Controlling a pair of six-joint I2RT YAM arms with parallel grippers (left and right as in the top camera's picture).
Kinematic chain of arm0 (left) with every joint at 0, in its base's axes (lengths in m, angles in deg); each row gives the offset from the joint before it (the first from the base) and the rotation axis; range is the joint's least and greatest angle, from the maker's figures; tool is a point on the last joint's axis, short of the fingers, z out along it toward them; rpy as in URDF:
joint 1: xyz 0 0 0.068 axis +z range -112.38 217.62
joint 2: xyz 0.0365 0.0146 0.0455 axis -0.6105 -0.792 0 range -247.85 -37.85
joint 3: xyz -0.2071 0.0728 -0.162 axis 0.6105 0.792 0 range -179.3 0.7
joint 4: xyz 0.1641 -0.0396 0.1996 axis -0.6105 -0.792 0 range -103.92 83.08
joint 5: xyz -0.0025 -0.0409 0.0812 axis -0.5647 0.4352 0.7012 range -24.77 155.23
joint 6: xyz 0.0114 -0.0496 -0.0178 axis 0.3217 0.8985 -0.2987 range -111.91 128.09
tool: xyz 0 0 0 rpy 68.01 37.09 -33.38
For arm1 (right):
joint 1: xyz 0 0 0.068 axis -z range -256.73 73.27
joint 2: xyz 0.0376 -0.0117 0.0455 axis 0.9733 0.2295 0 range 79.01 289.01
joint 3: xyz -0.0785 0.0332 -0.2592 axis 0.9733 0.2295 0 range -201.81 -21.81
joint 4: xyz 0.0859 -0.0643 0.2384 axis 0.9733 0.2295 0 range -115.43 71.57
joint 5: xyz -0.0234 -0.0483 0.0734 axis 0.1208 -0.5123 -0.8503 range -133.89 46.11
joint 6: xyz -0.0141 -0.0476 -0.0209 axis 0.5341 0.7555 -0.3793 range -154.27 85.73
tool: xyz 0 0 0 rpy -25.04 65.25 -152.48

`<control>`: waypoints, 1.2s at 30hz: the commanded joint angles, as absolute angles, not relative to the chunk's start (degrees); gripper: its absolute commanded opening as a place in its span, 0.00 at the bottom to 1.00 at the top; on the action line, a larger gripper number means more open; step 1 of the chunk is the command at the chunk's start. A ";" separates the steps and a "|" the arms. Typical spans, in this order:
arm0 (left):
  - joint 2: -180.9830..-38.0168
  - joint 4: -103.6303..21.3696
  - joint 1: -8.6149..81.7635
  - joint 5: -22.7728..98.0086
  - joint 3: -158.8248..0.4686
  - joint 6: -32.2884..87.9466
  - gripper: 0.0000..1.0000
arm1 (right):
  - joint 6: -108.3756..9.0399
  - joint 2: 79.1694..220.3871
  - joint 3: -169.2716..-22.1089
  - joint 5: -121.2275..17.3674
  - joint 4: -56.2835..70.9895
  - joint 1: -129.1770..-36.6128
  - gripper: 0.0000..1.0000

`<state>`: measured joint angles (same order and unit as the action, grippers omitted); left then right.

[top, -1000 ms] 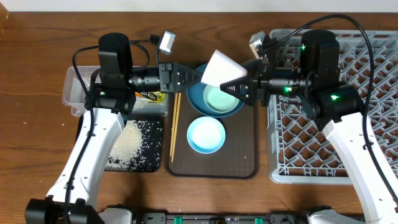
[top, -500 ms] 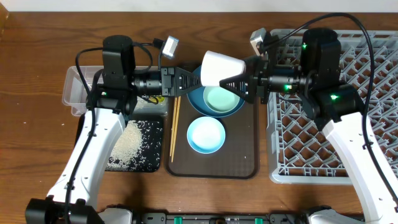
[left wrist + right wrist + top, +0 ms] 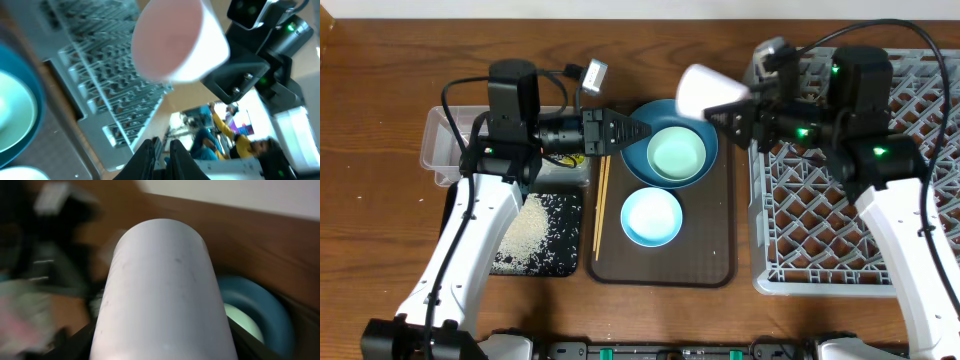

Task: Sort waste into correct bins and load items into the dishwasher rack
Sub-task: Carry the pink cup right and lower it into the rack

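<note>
My right gripper is shut on the small pink cup, white outside and pink inside, which lies on its side in the air above the far edge of the large dark blue bowl. In the right wrist view the cup fills the space between the fingers. My left gripper is shut and holds nothing; it points at the cup, a short way left of it. The pale green bowl sits inside the blue bowl. The small light blue bowl and chopsticks lie on the brown tray. The grey dishwasher rack is at the right.
A black tray with loose rice lies at the front left. Behind it stands a clear tub with a yellow wrapper showing under the left arm. The brown serving tray borders the rack's left wall.
The right arm has carried the cup to the right, toward the rack and away from the left fingertips that touched it a second ago. The left gripper has stayed shut.
</note>
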<state>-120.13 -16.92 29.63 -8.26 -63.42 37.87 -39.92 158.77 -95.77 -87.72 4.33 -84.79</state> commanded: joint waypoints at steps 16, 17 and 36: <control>-120.07 -38.10 29.55 22.95 -63.27 26.73 0.15 | -44.51 164.19 -96.71 -39.88 8.87 -77.46 0.36; -120.07 -38.19 29.55 23.48 -63.27 26.73 0.15 | -44.49 165.26 -96.71 -39.85 8.85 -77.55 0.37; -120.07 -38.85 29.48 25.49 -63.27 26.07 0.15 | -37.87 177.57 -96.71 -45.84 0.61 -77.55 0.37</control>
